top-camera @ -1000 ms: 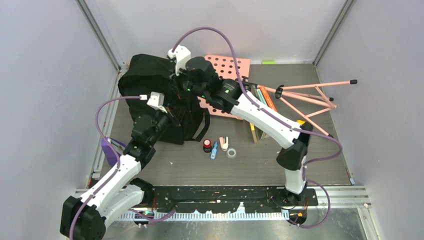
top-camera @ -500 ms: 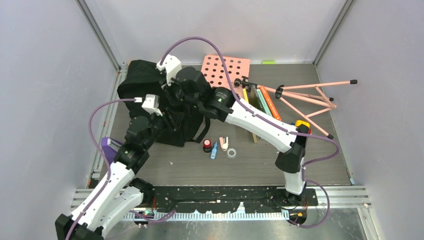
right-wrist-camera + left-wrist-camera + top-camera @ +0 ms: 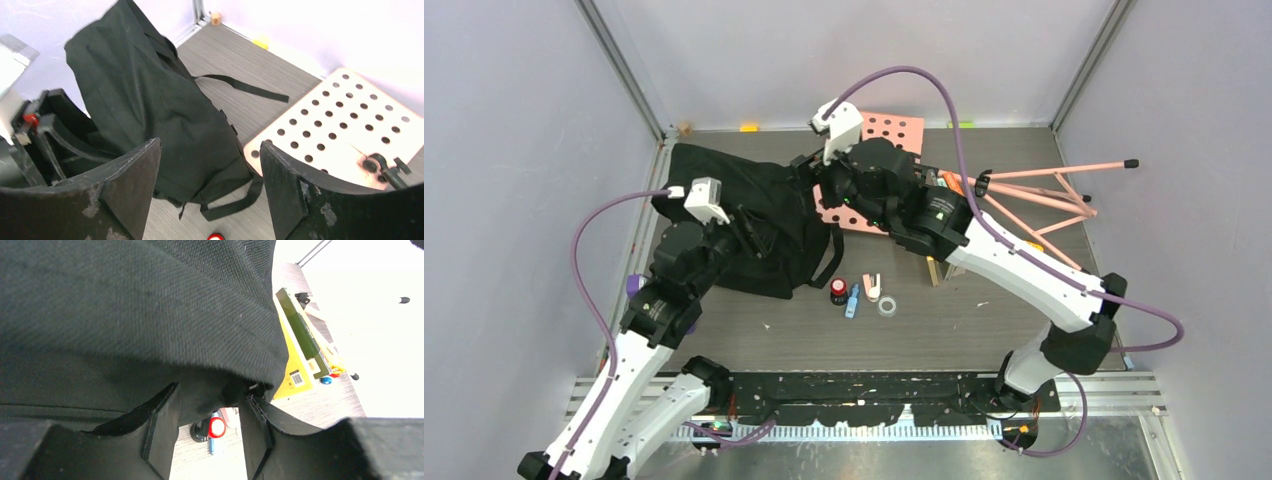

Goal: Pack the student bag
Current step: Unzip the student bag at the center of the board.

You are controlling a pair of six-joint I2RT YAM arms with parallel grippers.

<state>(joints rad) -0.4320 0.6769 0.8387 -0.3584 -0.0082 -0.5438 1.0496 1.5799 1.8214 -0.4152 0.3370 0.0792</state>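
Note:
The student bag (image 3: 744, 215) is a large black backpack standing slumped at the back left of the table, its straps trailing toward the middle. My left gripper (image 3: 746, 238) sits at the bag's near side. In the left wrist view the bag (image 3: 140, 315) fills the top, and the left gripper (image 3: 207, 432) is open, with a fold of fabric hanging loose between its fingertips (image 3: 161, 420). My right gripper (image 3: 816, 185) hovers over the bag's right edge. Seen from the right wrist, the right gripper (image 3: 210, 185) is open wide and empty above the bag (image 3: 150, 100).
A red-capped black item (image 3: 838, 291), a blue pen (image 3: 853, 299), a pink item (image 3: 872, 287) and a tape ring (image 3: 887, 305) lie right of the bag. A pink pegboard (image 3: 894, 130), books (image 3: 949, 205) and a pink folding stand (image 3: 1044, 195) are at the back right.
Both grippers have opened and let go of the bag, which has sagged a little but still stands. The right arm has pulled back to the right.

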